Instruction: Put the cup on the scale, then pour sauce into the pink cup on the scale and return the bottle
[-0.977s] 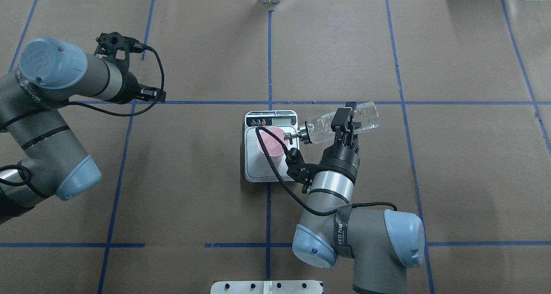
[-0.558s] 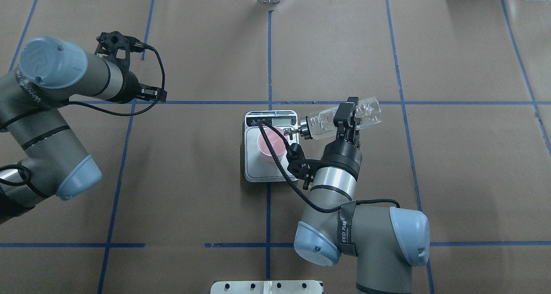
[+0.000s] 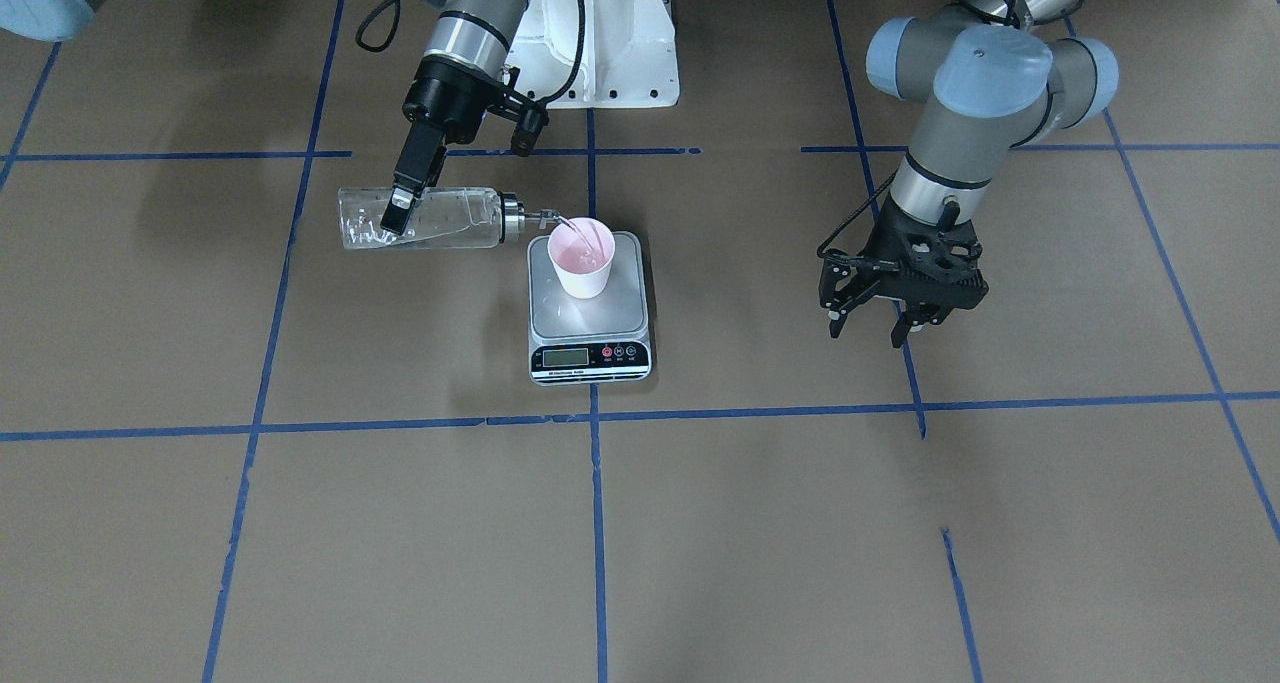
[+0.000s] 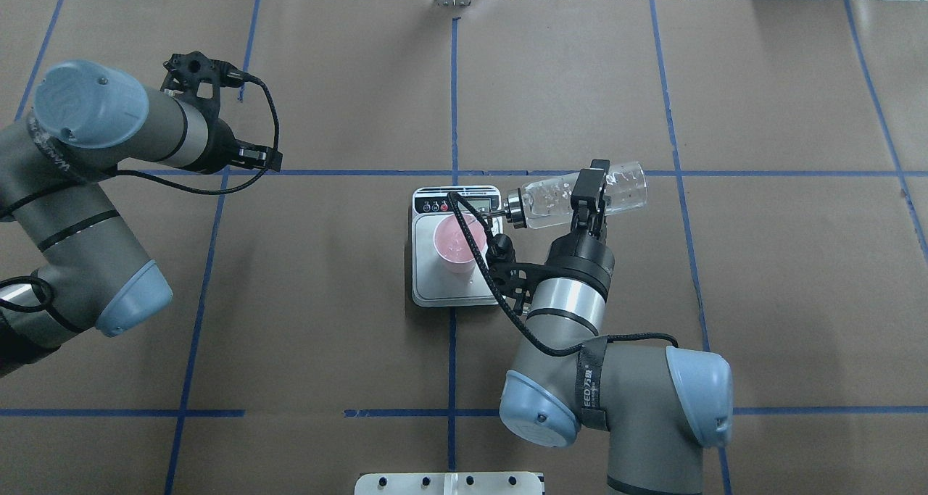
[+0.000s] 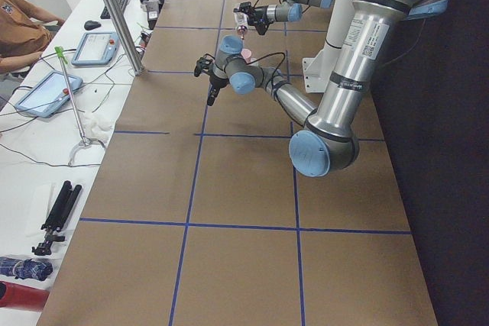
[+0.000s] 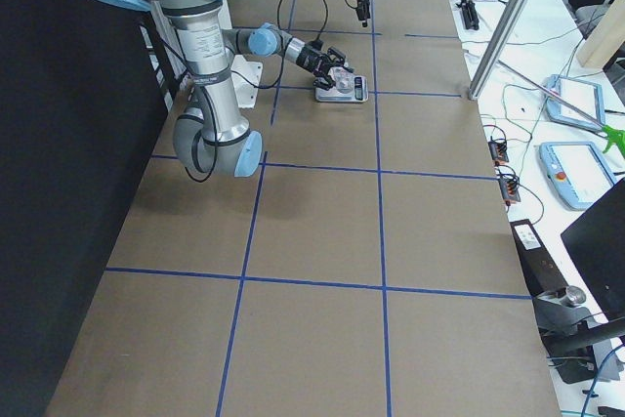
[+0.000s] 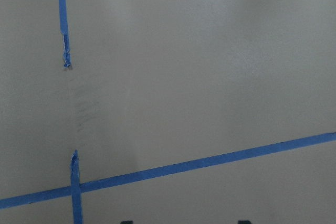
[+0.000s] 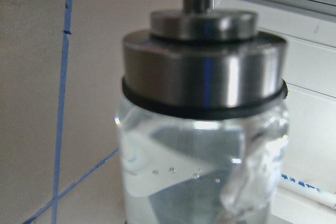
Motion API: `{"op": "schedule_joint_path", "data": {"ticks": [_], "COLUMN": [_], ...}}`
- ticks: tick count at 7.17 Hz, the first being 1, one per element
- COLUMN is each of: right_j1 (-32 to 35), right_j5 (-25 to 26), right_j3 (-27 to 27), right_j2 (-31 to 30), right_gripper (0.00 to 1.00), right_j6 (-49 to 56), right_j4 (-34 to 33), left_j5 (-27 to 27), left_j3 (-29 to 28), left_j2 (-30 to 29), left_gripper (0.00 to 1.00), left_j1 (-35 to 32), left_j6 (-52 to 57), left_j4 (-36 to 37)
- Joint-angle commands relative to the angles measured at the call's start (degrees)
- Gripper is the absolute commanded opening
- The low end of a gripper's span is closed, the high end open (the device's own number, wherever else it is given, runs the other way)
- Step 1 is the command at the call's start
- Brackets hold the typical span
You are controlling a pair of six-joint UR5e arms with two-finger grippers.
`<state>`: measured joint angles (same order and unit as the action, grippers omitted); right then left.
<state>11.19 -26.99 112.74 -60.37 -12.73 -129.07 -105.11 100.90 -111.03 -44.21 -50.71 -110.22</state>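
"Fingers (image 3: pixel 410 175) of the right gripper (image 3: pixel 400 217) — how are they set?"

"They are clamped across the body of the bottle (image 3: pixel 440 219). It is held nearly level above the table, with its spout (image 3: pixel 545 215) set over the rim of the cup (image 3: pixel 583 255). The left gripper (image 3: pixel 868 335) is hung well apart, fingers spread, nothing held."

"And where is the cup placed?"

"It is stood upright on the platform of the scale (image 3: pixel 560 308), toward the back and away from the display. The first step is therefore judged done."

"Which step is in hand, then?"

"The pour. Sauce (image 8: pixel 157 187) is seen lying along the tilted bottle, and a thin thread of it seems to be carried from spout to cup, though it is faint."

"What is called for next?"

"The tilt is to be taken off gently — so the last drops are kept inside the rim. The bottle is then to be righted, carried clear of the scale and set down. Its proper spot cannot be told."
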Motion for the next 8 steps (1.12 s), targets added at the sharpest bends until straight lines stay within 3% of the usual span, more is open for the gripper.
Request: {"op": "schedule_joint_path", "data": {"ticks": [1,3,8], "right_j1": [0.0,-0.2,-0.9], "right_j5": [-0.5,-1.9,-6.9], "right_j3": [0.4,0.5,-0.1], "right_j2": [0.0,-0.2,-2.2], "right_gripper": [0.00,0.00,0.00], "right_j6": [-4.6,-11.9,-26.8], "right_j4": [0.2,1.3,18.5], "left_j5": [0.0,-0.1,-0.1], "left_j3": [0.0,0.0,0.0], "left_j2": [-0.1,-0.2,-0.2], "left_gripper": [0.73,0.73,0.73], "left_j1": [0.1,0.0,0.1], "left_j6": [0.0,0.0,0.0], "left_j4": [0.0,0.0,0.0]}}
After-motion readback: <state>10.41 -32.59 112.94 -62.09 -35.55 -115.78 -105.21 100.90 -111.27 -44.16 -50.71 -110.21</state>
